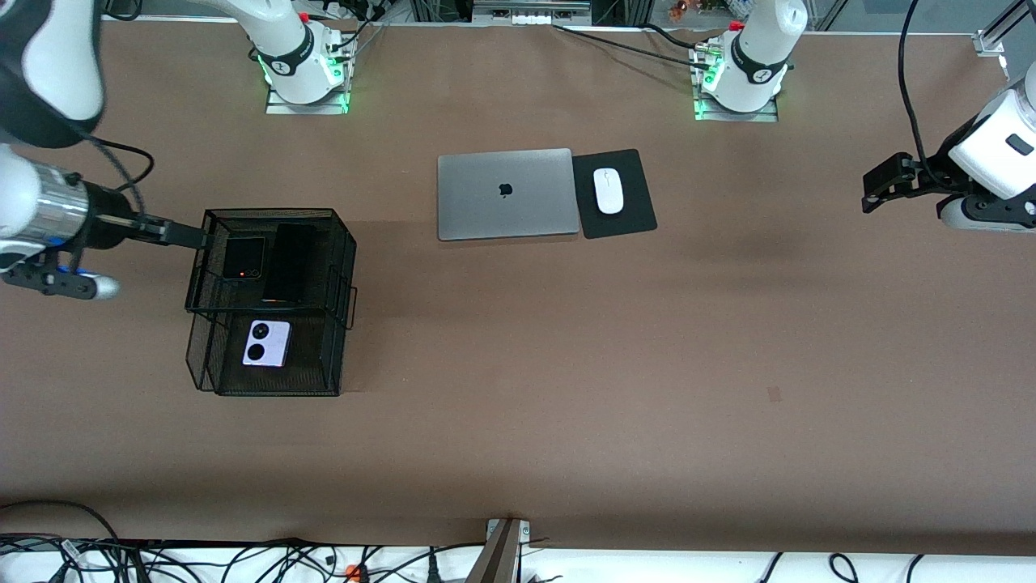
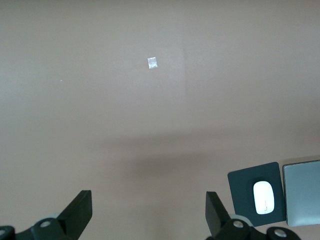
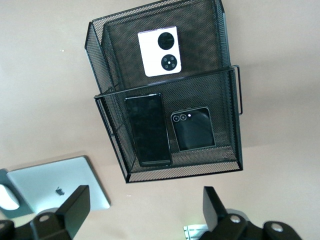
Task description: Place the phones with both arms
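A black mesh two-tier rack (image 1: 340, 243) (image 3: 231, 100) stands toward the right arm's end of the table. Its upper tier holds a small squarish black phone (image 1: 243, 257) (image 3: 193, 128) and a long black slab phone (image 1: 289, 261) (image 3: 147, 129), side by side. On the lower tier lies the lilac phone (image 1: 266, 342) (image 3: 159, 52), its two black circles up. My right gripper (image 1: 188, 236) (image 3: 145, 205) hangs open and empty in the air beside the rack's upper tier. My left gripper (image 1: 868, 193) (image 2: 148, 212) waits open and empty above bare table at the left arm's end.
A shut grey laptop (image 1: 506, 193) (image 2: 302, 192) (image 3: 60, 187) lies mid-table near the bases. Beside it is a white mouse (image 1: 609, 191) (image 2: 263, 196) on a black pad (image 1: 631, 219) (image 2: 240, 190). A small pale mark (image 2: 152, 63) is on the brown tabletop.
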Controlling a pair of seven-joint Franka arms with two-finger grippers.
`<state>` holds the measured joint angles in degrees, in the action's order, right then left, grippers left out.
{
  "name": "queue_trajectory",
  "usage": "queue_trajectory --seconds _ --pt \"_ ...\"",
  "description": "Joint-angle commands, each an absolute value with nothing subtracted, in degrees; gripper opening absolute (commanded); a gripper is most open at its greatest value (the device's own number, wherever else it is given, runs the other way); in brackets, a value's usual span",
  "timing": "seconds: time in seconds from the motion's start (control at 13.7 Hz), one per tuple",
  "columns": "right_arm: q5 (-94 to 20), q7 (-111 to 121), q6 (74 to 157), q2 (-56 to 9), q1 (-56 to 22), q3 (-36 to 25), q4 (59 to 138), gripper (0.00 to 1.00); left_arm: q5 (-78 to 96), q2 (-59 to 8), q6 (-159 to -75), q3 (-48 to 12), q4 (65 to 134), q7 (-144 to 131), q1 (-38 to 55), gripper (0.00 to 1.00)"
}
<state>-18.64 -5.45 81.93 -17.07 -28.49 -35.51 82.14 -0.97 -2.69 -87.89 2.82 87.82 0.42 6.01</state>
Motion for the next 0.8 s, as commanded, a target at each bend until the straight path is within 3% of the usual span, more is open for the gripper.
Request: queue_trajectory --seconds 0.0,0.29,0.44,0.51,0.66,0.73 --pt "-22.23 -3.34 78.32 -18.63 -24.18 -34.8 77.97 1.0 -0.44 -2.99 -87.63 2.64 86.92 1.23 5.8 1.0" --pt "-22.15 -2.28 77.6 -21.18 -21.97 -34.45 73.66 1.0 -0.61 -2.99 -87.45 2.55 86.92 1.14 5.8 1.0" --pt "-18.92 -2.64 79.09 -21.45 -19.09 -30.96 73.57 1.0 -0.53 -2.9 -87.45 2.46 86.92 1.06 5.8 1.0" --pt "-15.68 -2.72 80.67 -21.1 -15.42 -25.63 73.65 1.0 -0.53 -2.99 -87.45 2.46 86.92 0.97 5.8 1.0" --pt "-5.68 -3.25 84.18 -19.35 -4.97 -8.87 73.83 0.99 -0.53 -2.9 -87.45 2.37 86.84 0.97 5.8 1.0" --pt "-2.06 -3.34 85.59 -18.81 -2.14 -4.09 74.79 0.98 -0.53 -2.9 -87.45 2.37 86.84 0.97 5.8 1.0"
